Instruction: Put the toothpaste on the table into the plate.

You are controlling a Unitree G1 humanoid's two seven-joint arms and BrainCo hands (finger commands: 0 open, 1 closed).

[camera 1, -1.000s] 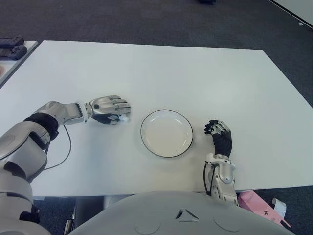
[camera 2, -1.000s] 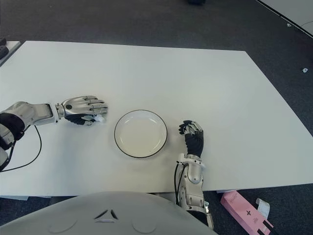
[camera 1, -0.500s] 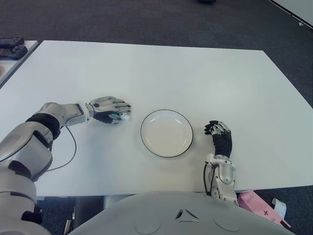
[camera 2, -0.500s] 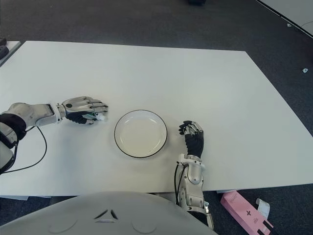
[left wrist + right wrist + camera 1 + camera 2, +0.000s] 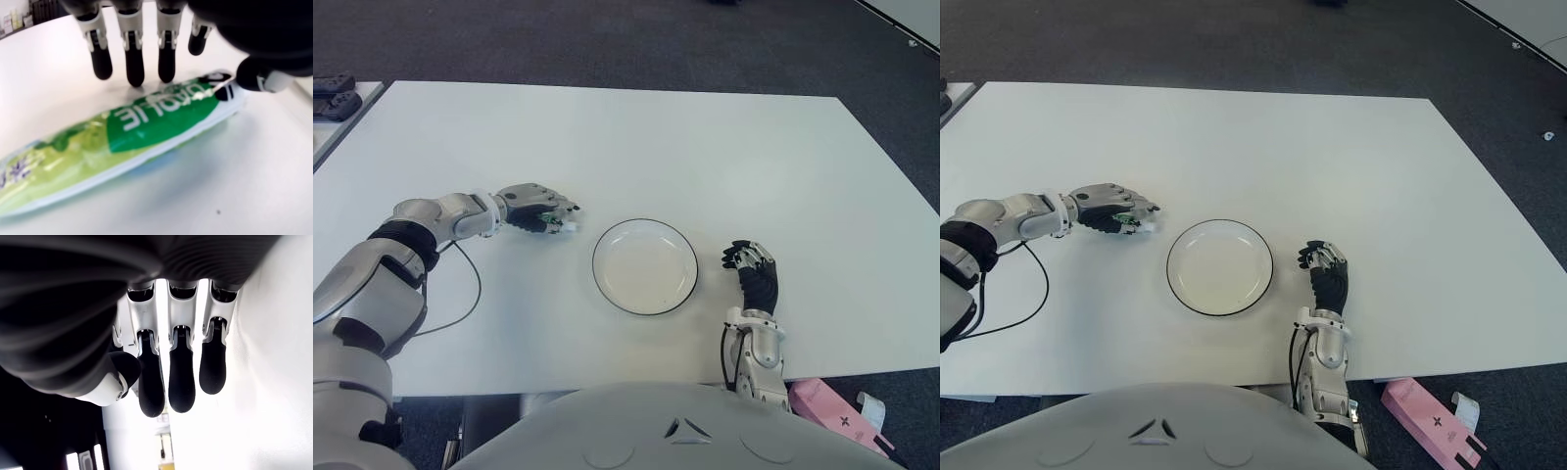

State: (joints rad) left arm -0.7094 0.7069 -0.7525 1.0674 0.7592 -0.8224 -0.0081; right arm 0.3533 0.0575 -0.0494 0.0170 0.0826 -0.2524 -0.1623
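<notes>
The toothpaste is a green and white tube with a white cap. It lies low over the white table, left of the plate. My left hand is cupped over the tube: the fingers curl down behind it and the thumb presses at its end. The white plate with a dark rim holds nothing and lies a short gap to the right of the cap. My right hand shows to the right of the plate, fingers curled, holding nothing.
A black cable loops from my left wrist across the table. Dark objects lie on a side surface at the far left. A pink box is on the floor past the table's front right edge.
My left hand has closed tighter on the tube, turned, and shifted a little away from me with it. The right hand has not moved.
</notes>
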